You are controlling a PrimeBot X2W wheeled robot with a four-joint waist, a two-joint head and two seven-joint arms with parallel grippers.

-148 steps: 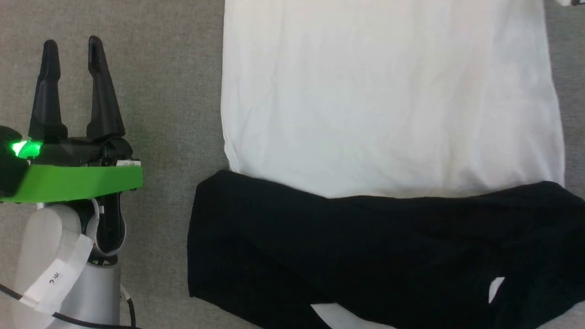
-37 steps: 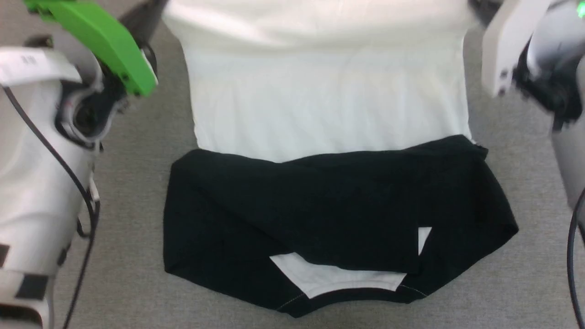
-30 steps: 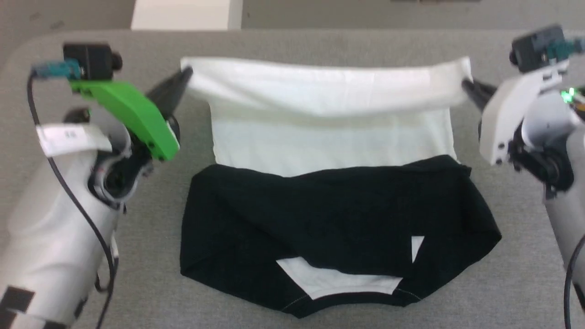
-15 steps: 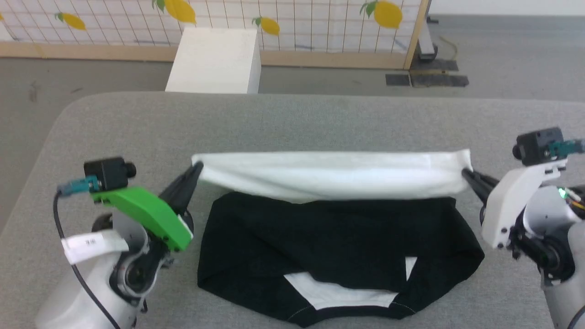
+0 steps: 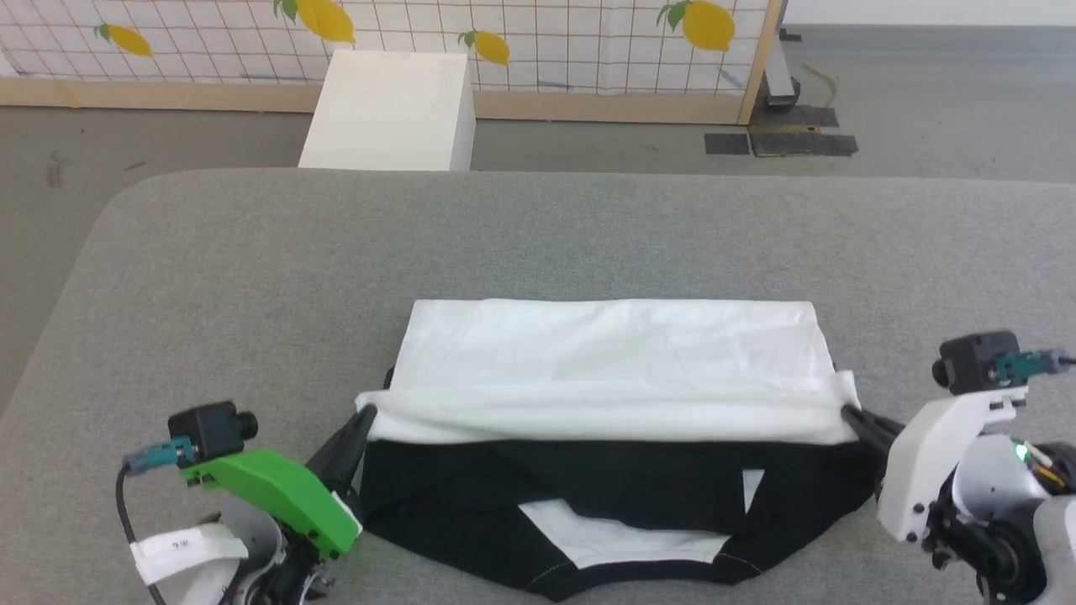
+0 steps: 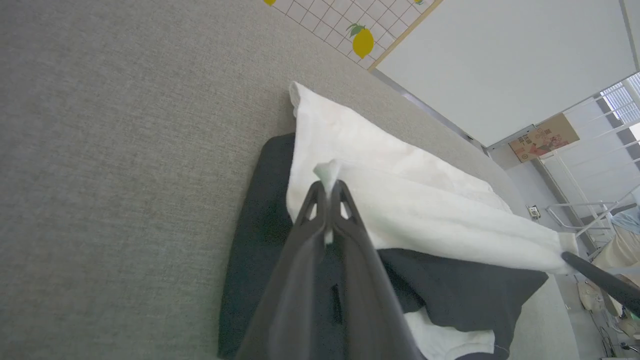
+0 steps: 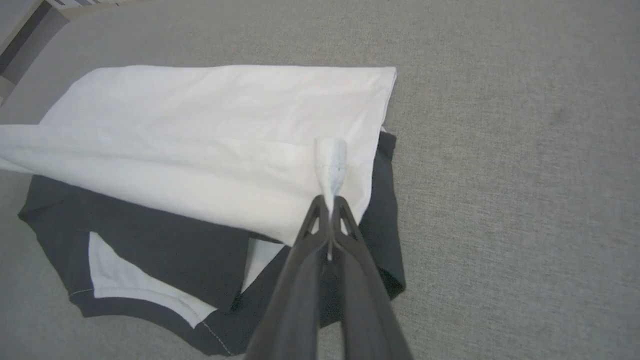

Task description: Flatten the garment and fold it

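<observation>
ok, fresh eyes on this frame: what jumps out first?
The garment on the grey table: its white panel is doubled over toward the black part nearest the robot. The left hand and right hand each pinch a corner of its white edge. Behind, a lemon-print screen.

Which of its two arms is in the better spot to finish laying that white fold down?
Neither: it likely takes both. The left gripper and right gripper are each shut on a corner of the garment, holding its white edge level over the black part.
</observation>
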